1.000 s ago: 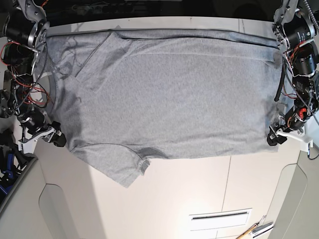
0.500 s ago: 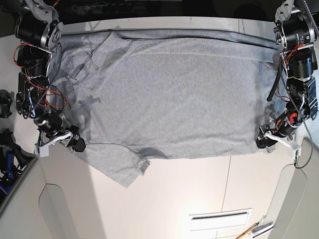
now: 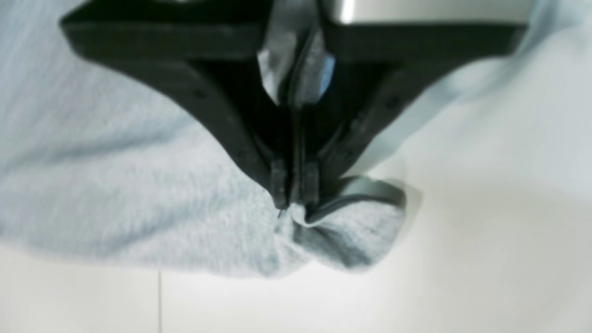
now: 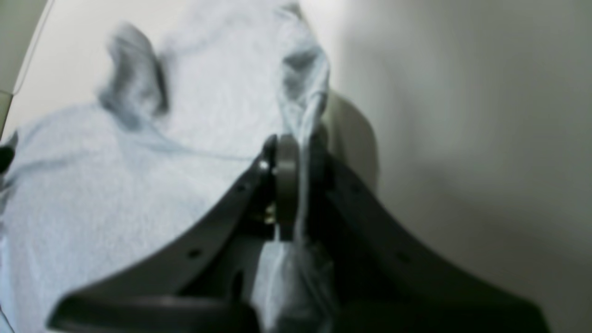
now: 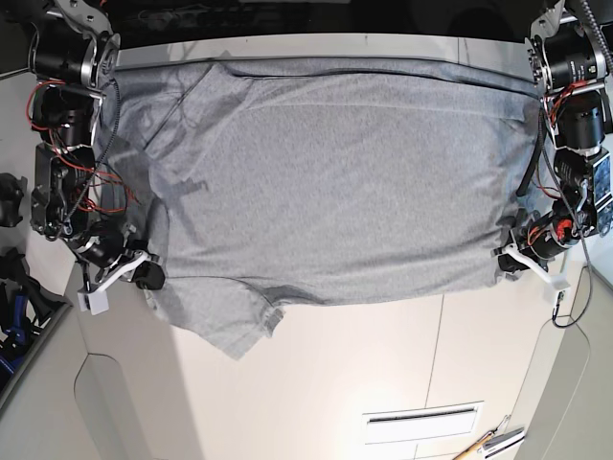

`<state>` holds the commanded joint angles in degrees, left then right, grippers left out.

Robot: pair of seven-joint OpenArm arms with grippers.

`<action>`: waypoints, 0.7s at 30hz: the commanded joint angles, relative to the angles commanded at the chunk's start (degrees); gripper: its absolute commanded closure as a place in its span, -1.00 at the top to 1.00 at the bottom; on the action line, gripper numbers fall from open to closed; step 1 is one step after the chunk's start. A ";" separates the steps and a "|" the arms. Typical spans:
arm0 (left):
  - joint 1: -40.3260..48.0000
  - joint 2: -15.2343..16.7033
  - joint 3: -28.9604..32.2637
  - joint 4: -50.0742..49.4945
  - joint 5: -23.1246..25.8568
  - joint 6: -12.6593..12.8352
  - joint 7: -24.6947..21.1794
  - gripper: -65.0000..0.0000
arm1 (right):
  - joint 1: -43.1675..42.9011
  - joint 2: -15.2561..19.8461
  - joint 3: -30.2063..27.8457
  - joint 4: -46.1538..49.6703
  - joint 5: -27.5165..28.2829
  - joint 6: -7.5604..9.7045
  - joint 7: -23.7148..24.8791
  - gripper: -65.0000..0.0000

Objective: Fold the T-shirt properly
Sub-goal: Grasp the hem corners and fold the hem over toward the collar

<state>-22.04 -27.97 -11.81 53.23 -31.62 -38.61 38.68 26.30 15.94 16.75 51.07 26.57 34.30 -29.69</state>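
Observation:
The grey T-shirt (image 5: 335, 182) lies spread across the white table, plain side up, with a sleeve (image 5: 230, 321) hanging toward the near edge. At the right side, my left gripper (image 5: 505, 261) is shut on the shirt's hem corner; the left wrist view shows its black fingers (image 3: 277, 185) pinching bunched grey cloth (image 3: 333, 236). At the left side, my right gripper (image 5: 148, 278) is shut on the shirt's edge near the sleeve, and in the right wrist view the fabric (image 4: 305, 111) runs up between its closed fingers (image 4: 284, 162).
The white table (image 5: 383, 374) stretches toward the near side with a slot vent (image 5: 421, 419). Tools (image 5: 488, 443) lie at the bottom right edge. Dark clutter (image 5: 11, 287) sits off the table's left side.
Both grippers have moved inward along the shirt's near edge, pulling cloth with them. The right gripper shifted right and down; the left gripper shifted slightly left.

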 joint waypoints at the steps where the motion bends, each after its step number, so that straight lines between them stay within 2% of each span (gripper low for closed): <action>1: 0.00 -0.04 0.00 1.66 -0.57 0.00 1.68 -1.00 | -0.02 0.35 0.00 1.16 0.00 0.00 -1.57 -1.00; 3: 0.02 0.00 0.00 4.46 -2.21 0.00 4.90 -1.00 | -0.17 0.92 0.00 3.10 0.09 0.00 -4.39 -1.00; 6: 0.35 -0.35 0.00 7.43 -3.34 0.00 6.43 -1.00 | -0.50 2.32 0.00 5.29 2.86 0.00 -7.41 -1.00; 12: 4.42 -3.39 0.00 15.45 -7.17 -0.02 11.34 -1.00 | -4.79 6.64 0.07 10.84 9.62 0.02 -11.82 -1.00; 17: 12.11 -5.53 -0.11 24.04 -8.13 0.02 11.76 -1.00 | -11.19 9.18 0.07 17.81 12.94 0.02 -13.07 -1.00; 21: 18.71 -5.68 -1.33 29.42 -8.04 0.02 11.76 -1.00 | -17.38 10.10 0.22 22.97 12.87 0.00 -13.27 -1.00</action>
<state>-3.33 -33.65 -13.15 82.65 -39.66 -38.59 50.43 8.93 26.04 16.97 74.04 39.44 34.30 -42.96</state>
